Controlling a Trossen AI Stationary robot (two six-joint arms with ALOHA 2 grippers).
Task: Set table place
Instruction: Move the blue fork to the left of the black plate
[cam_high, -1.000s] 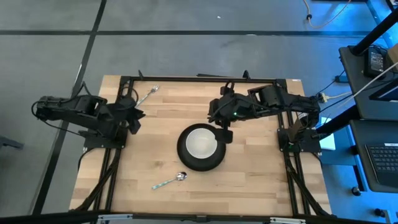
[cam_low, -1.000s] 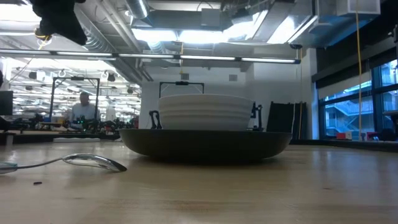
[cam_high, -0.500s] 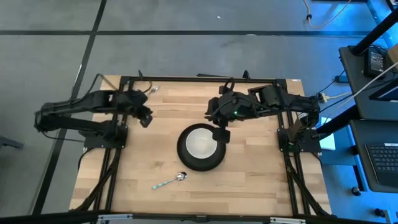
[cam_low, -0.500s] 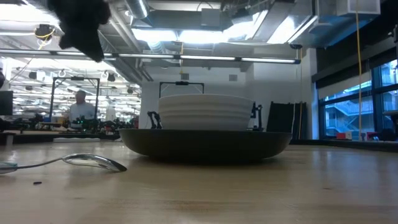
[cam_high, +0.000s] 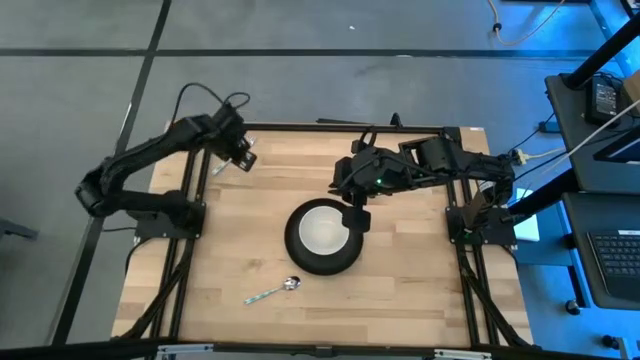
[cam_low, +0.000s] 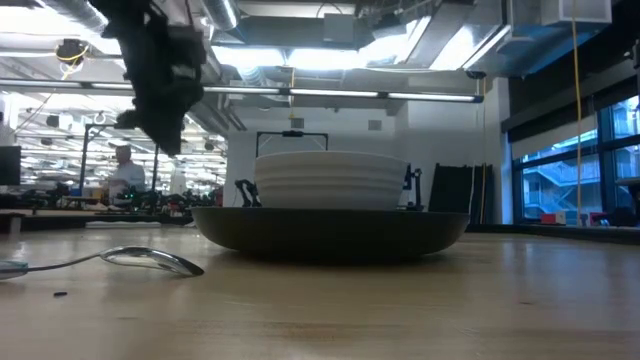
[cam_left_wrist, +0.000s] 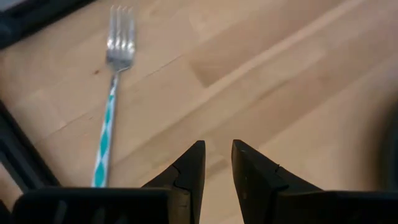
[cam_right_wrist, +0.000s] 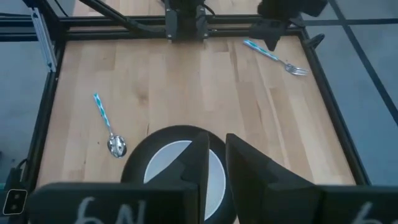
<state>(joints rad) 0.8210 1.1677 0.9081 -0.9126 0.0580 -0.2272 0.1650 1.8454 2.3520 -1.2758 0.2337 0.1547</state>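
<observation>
Bench (cam_high: 400, 290) of pale wood planks with a thin black frame fills the middle of the high view and carries every dish. At its middle sits a dark plate (cam_high: 296, 260) with a white bowl (cam_high: 323, 231) stacked on it; in the low view the bowl (cam_low: 330, 180) shows as a ribbed white stack standing on the wide dark plate (cam_low: 330, 232). A spoon (cam_high: 274, 291) with a teal-patterned handle lies toward the near edge, apart from the plate on the left arm's side, bowl end nearest the plate; the low view shows it (cam_low: 150, 261) flat on the wood. A fork (cam_high: 216, 168) with a teal-and-white handle lies by the far left corner, along the frame, largely covered in the high view.

The left gripper (cam_high: 240, 153) hangs over that far left corner, well above the fork. In the left wrist view its fingers (cam_left_wrist: 193, 171) stand close together with only a narrow gap between them, pinching nothing, and the fork (cam_left_wrist: 111, 99) lies on the wood beyond them, tines pointing away. The low view shows this arm as a dark shape high above the bench.

The right gripper (cam_high: 357, 217) hovers at the plate's far rim on the right arm's side. In the right wrist view its fingers (cam_right_wrist: 198, 163) are nearly pressed together, a slim gap between them, holding nothing, with the plate (cam_right_wrist: 140, 168) and bowl (cam_right_wrist: 168, 165) below.
</observation>
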